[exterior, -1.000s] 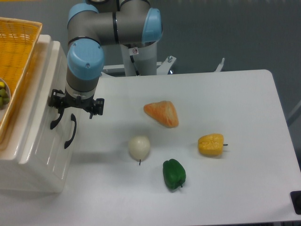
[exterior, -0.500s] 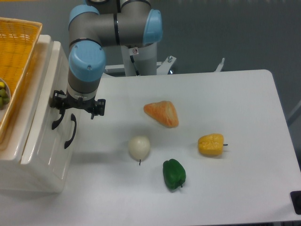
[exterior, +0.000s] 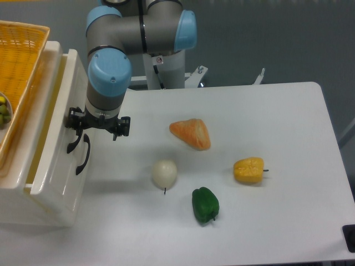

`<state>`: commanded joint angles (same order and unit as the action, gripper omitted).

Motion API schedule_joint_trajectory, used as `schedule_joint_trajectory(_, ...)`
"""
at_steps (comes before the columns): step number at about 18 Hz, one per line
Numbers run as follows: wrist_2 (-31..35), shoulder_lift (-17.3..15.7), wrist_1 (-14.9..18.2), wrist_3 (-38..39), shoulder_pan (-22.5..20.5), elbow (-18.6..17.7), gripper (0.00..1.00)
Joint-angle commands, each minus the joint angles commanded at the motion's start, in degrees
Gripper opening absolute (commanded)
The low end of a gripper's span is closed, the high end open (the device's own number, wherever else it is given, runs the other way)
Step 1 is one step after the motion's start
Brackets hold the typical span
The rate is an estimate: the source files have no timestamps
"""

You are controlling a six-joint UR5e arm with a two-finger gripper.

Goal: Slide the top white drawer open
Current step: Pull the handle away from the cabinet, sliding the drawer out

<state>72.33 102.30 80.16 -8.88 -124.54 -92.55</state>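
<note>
The white cabinet [exterior: 33, 213] stands at the table's left edge. Its top white drawer [exterior: 60, 166] is pulled out a little to the right, and a narrow gap shows its inside [exterior: 49, 124]. My gripper [exterior: 77, 132] points down at the drawer front. It sits over the upper black curved handle [exterior: 70, 145] and is open at it. The second drawer's black handle [exterior: 85, 157] shows just to the right of it, untouched.
A yellow wicker basket [exterior: 19, 61] holding green items [exterior: 4, 110] rests on the cabinet top. On the white table lie an orange wedge-shaped food [exterior: 191, 134], a white onion [exterior: 165, 173], a green pepper [exterior: 205, 204] and a yellow pepper [exterior: 249, 169].
My gripper has moved to the right and the top drawer front has come with it. The gap behind the drawer front has widened.
</note>
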Motion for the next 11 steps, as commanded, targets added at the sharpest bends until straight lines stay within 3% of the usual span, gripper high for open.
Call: schedule_joint_trajectory(11,0.79,-0.26,0.0,-1.84,-3.51,0.0,1.0)
